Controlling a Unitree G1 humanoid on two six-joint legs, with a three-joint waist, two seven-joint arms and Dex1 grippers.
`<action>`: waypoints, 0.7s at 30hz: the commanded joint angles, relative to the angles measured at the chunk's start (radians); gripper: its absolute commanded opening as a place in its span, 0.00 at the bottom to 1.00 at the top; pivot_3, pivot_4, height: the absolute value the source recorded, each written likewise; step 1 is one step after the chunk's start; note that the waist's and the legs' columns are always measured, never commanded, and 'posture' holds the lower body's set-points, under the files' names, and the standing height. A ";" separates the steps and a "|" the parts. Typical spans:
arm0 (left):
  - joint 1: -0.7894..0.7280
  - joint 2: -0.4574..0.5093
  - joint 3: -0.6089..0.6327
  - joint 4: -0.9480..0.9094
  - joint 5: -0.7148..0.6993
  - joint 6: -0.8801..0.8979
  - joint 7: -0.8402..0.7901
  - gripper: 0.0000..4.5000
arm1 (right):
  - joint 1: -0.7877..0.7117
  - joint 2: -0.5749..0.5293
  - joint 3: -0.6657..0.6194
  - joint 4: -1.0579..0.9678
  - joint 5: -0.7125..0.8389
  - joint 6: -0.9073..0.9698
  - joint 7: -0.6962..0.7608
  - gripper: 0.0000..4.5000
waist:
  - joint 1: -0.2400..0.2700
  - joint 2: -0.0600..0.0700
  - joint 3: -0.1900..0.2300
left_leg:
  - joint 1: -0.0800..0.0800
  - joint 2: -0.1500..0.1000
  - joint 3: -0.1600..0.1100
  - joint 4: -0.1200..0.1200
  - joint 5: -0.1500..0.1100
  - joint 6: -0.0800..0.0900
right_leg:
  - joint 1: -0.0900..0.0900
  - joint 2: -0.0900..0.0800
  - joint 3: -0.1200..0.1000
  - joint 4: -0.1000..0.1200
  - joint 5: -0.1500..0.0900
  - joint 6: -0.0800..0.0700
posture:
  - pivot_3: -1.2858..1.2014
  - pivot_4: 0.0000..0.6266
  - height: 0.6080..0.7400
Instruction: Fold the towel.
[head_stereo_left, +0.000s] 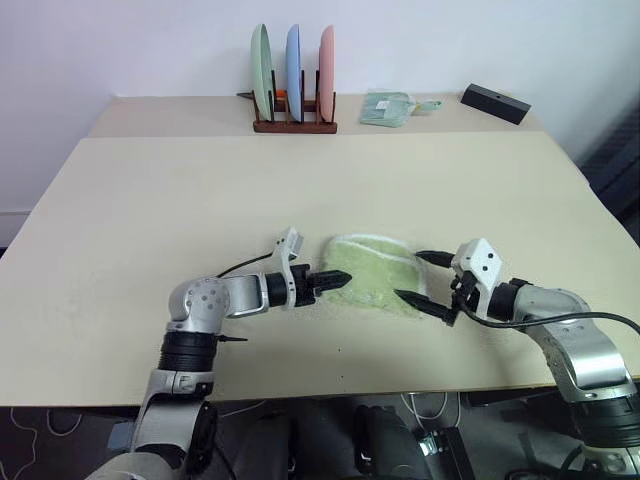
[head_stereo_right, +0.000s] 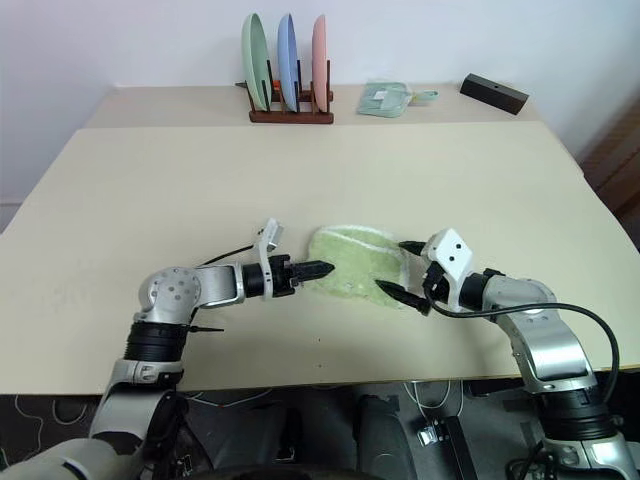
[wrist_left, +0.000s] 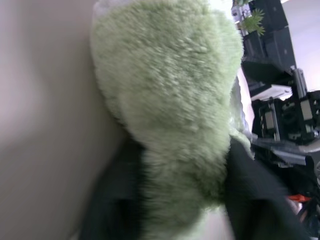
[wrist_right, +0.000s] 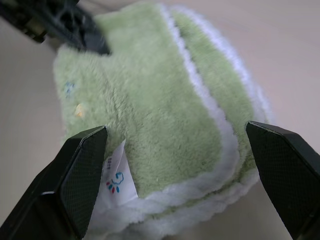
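The towel (head_stereo_left: 372, 277) lies folded in a soft green heap on the big tan table (head_stereo_left: 300, 190), near the front edge and right between the robot's two arms. The left gripper (head_stereo_left: 337, 282) points sideways at the towel's left end, and its black fingers (wrist_left: 115, 200) are drawn in close with a tuft of the green fluff pinched between them — you can see this best in the left wrist view, where the fur bulges up from between the two dark fingers. The right gripper (head_stereo_left: 424, 284) sits at the towel's right end with its fingers spread very wide, one tip on each side of that end. In the right wrist view the towel's folded end sits in the gap between the two black fingertips (wrist_right: 82, 165), and they do not squeeze it. That view also shows the white stitched edges stacked in layers and a little white tag (wrist_right: 116, 182) with blue and red print poking out at the near corner. Far back on the table stands a wooden rack (head_stereo_left: 293, 122) with three plates — green, blue and pink. Near it lie a small mint-green packet (head_stereo_left: 387, 108) and a black box (head_stereo_left: 494, 103), well apart from the towel.
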 joint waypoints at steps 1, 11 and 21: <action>0.012 -0.022 0.073 -0.055 -0.016 -0.033 0.028 0.01 | -0.053 0.009 -0.046 0.021 -0.027 -0.056 -0.056 1.00 | -0.002 0.000 0.000 | 0.000 0.000 0.000 0.000 0.000 0.000 | 0.000 0.000 0.000 0.000 0.000 0.000 | 0.52 0.24 1.00; 0.061 -0.024 0.521 -0.218 -0.134 -0.336 0.292 0.01 | -0.125 0.042 -0.060 0.077 -0.053 -0.114 -0.132 1.00 | -0.002 0.000 0.000 | 0.000 0.003 0.000 -0.001 0.002 -0.005 | -0.001 -0.001 0.001 0.000 0.000 0.000 | 0.52 0.24 1.00; 0.368 -0.104 0.817 -0.368 -0.243 -0.626 0.563 0.01 | -0.168 0.117 0.040 0.049 -0.051 -0.084 -0.115 1.00 | 0.004 -0.002 0.000 | 0.000 0.001 0.000 -0.001 0.001 -0.004 | -0.001 -0.005 0.001 0.000 0.000 -0.001 | 0.52 0.24 1.00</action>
